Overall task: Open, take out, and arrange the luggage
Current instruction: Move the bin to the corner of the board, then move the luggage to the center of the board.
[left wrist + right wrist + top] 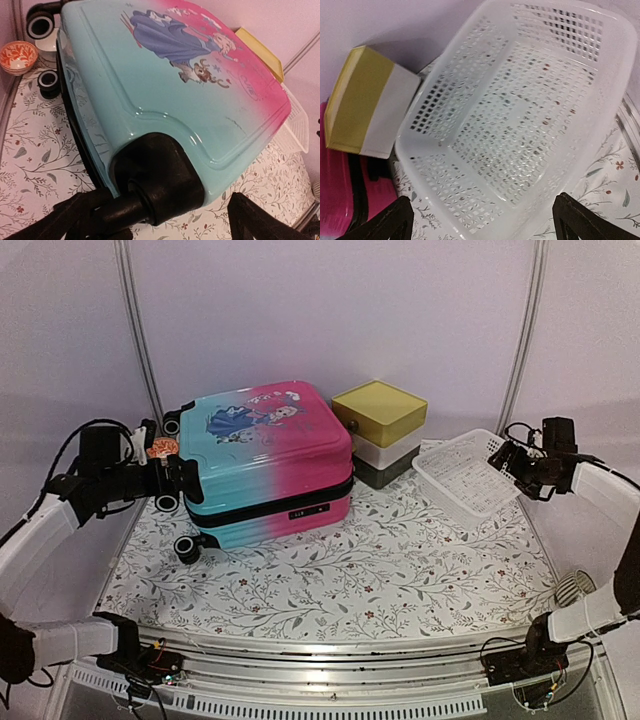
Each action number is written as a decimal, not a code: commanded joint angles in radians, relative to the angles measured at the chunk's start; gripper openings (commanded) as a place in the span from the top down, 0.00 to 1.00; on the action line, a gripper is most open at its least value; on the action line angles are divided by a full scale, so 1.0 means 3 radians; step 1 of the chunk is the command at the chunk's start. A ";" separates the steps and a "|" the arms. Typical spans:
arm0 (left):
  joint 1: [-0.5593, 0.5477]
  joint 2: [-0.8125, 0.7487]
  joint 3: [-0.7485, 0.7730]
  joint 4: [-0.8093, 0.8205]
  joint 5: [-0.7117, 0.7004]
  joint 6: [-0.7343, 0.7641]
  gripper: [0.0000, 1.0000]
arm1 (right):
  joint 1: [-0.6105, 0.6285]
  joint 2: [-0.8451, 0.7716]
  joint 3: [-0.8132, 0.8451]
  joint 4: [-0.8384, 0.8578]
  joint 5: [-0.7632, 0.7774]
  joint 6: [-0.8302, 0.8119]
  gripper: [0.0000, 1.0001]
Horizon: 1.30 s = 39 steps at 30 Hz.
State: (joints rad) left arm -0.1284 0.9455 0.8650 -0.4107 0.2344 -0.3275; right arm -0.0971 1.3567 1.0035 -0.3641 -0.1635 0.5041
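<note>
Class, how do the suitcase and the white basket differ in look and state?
The luggage is a solid shell, turquoise fading to pink; the basket is plain white mesh. The luggage lies closed; the basket is open-topped and empty. Both sit on the flowered table.

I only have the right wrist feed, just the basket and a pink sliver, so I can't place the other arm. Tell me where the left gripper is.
Observer: The left gripper is open at the turquoise end of the luggage, with its fingers either side of a corner wheel. I cannot tell whether they touch it.
Operator: Report whether the case is unzipped.
Observer: It lies flat with the printed side up, and the black zipper band looks closed along the front edge.
</note>
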 commanded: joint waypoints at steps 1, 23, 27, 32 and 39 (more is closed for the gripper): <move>0.0021 0.0369 0.0166 -0.0281 0.0439 0.0396 0.02 | 0.0121 -0.0404 -0.0149 0.0336 -0.0953 -0.0436 0.01; -0.1872 0.0648 0.0261 -0.0174 0.1458 0.0057 0.21 | 0.1875 -0.0413 -0.0455 0.1373 -0.1468 -0.0522 0.01; -0.2519 0.0971 0.0446 0.0236 0.1053 -0.0236 0.19 | 0.2138 -0.0202 -0.0413 0.1454 -0.1285 -0.0351 0.01; -0.2990 0.1411 0.0722 0.0465 0.0565 -0.0339 0.15 | 0.2332 -0.0029 -0.0336 0.1440 -0.1078 -0.0267 0.01; -0.3094 0.1116 0.0994 -0.0190 -0.0044 -0.0173 0.02 | 0.2521 0.0025 -0.0331 0.1422 -0.0880 -0.0201 0.01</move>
State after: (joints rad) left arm -1.0485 1.3785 1.0977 -0.4477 0.3454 -0.4145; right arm 0.6323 1.3533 0.8776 0.0341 -0.4896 0.4248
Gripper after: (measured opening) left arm 0.944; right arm 0.989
